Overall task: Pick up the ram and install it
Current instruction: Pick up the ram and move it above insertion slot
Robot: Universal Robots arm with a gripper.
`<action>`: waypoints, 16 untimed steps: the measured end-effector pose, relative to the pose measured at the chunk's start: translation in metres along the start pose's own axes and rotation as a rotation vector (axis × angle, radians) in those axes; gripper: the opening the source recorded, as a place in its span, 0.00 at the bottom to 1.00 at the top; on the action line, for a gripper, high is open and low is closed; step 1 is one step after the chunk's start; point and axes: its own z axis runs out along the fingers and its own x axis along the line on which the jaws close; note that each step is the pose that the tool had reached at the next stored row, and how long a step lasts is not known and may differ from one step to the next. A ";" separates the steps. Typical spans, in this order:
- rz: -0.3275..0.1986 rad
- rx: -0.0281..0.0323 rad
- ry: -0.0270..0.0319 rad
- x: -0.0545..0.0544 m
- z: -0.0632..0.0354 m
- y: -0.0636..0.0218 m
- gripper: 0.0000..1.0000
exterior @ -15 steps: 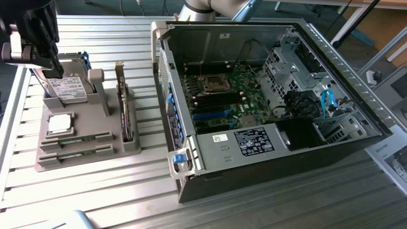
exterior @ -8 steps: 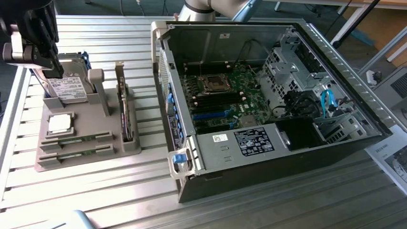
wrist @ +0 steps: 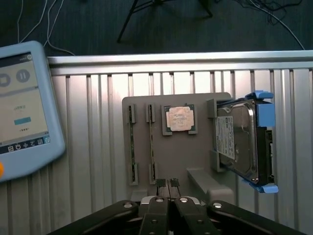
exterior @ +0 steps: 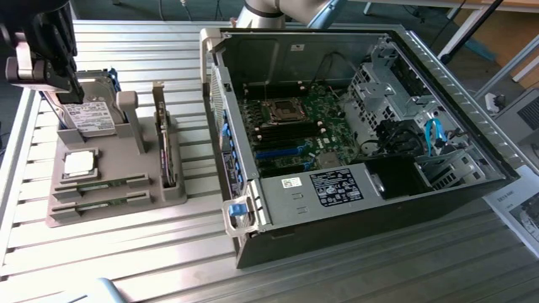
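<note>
End effector point(wrist: 167, 183), closed, hovers above the ram point(wrist: 152, 147).

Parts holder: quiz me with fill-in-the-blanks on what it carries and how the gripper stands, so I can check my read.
1. The grey parts holder carries ___ ram sticks lying in its slots.
2. The hard drive stands in a caddy coloured ___.
3. The gripper is ___ and holds nothing.
4. The open computer case sits on the exterior view's ___ of the holder.
Missing words: two; blue; shut; right.
</note>
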 end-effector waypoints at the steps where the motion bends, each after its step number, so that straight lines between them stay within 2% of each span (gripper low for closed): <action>1: -0.004 -0.0001 0.0002 0.000 0.0000 0.0000 0.11; 16: -0.027 -0.0007 0.0038 0.000 0.0000 0.0000 0.11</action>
